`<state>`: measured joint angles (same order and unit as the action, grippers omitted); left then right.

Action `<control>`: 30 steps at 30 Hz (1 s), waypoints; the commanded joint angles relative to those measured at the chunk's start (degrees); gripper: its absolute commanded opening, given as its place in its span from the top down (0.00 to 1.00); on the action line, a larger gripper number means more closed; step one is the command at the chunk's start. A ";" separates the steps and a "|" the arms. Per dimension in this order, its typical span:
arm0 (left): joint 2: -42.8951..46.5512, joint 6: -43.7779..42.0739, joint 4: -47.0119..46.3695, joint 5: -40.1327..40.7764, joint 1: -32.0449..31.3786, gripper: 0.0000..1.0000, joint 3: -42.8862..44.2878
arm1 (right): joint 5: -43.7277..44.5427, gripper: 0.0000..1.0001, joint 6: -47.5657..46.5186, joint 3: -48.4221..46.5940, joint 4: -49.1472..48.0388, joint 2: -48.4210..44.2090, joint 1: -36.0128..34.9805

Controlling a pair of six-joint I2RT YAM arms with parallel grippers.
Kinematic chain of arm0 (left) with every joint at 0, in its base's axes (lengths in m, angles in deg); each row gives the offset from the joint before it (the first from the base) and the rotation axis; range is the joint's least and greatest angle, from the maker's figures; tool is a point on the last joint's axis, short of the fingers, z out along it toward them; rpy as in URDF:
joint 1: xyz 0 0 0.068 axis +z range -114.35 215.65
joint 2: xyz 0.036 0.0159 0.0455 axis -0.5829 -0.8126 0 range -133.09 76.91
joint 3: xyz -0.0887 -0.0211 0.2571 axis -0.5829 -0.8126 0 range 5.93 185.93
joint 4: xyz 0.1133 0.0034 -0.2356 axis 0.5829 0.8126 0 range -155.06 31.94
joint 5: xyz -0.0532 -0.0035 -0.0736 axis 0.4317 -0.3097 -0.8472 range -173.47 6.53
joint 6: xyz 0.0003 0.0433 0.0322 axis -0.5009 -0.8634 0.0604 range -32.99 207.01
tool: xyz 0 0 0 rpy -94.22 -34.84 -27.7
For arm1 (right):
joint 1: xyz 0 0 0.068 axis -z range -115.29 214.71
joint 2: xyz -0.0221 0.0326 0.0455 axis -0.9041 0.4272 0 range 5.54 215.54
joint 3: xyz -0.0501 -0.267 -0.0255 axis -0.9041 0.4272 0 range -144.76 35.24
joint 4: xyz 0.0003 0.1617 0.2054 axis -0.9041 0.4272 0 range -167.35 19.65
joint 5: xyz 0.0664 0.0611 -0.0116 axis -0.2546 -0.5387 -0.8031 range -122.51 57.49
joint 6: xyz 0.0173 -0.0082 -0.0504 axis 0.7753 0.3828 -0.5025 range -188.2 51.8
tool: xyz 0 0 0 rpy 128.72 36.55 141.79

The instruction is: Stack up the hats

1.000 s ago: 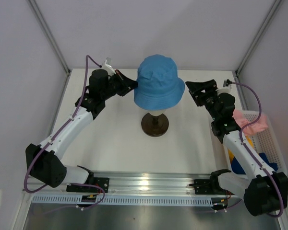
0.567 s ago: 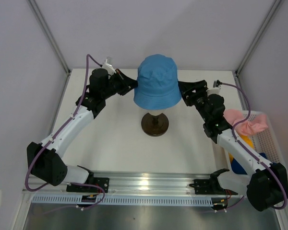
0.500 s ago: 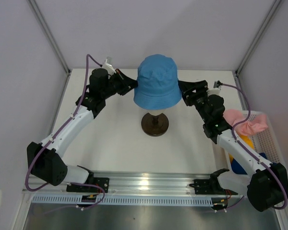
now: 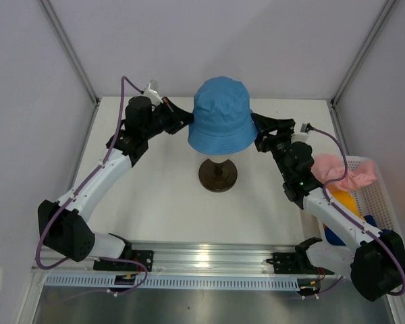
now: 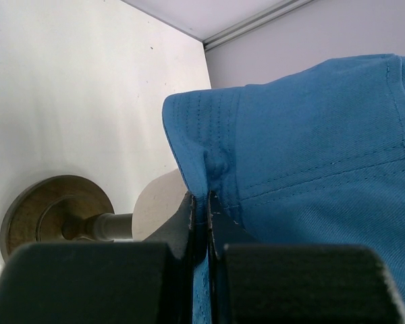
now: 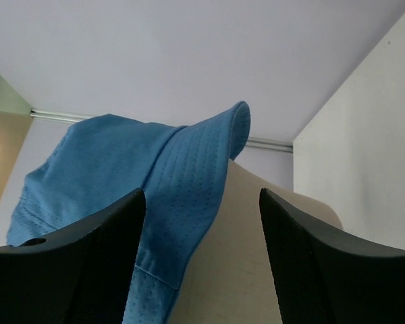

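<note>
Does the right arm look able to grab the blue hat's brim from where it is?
Probably yes. The right arm has its jaws open right at the brim of the blue hat, with nothing between them and the cloth. The left arm pinches the far side.

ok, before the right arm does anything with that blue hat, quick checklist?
1. Left end effector shut on the light blue hat brim: ok.
2. Right end effector open: ok.
3. Brim lined up inside its opening, wrist view: ok.
4. Right grip on the brim: not ok, not closed yet.
5. Hat seated straight on the head form: cannot tell.
6. Pink hat clear of the right arm: cannot tell; they sit close in the top view.
</note>
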<state>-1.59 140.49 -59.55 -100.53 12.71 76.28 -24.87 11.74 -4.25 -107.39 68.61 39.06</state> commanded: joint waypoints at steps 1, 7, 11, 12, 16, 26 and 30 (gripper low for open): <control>1.24 -0.48 -1.29 -3.06 0.35 0.99 0.32 | 4.75 0.29 2.85 -1.20 -5.99 -0.40 -0.54; -0.16 -1.53 2.29 -4.03 0.35 0.99 2.68 | 9.14 0.80 3.64 -1.82 -6.08 -0.58 -1.42; 0.27 -2.32 3.62 -3.16 0.44 0.99 2.95 | 9.85 1.00 2.59 -2.09 -3.63 -0.75 -1.51; 0.62 -2.41 3.88 -2.89 0.53 0.99 3.04 | 9.68 1.00 2.15 -1.83 -3.27 -0.67 -1.51; 1.33 -2.58 5.37 -2.63 1.05 0.99 2.95 | 9.59 1.00 0.92 -0.42 -2.22 -0.84 -1.51; 3.08 -4.87 9.33 -1.66 2.72 0.99 4.18 | 8.71 1.00 -1.36 3.62 -2.12 -0.49 -1.42; 4.32 -5.92 10.12 -0.79 2.90 0.99 4.71 | 8.36 1.00 -3.21 4.94 -4.14 -0.49 -1.42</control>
<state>-0.04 137.64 -52.53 -101.84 14.62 78.66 -18.22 12.26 -0.94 -111.48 68.61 37.62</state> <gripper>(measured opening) 0.037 0.006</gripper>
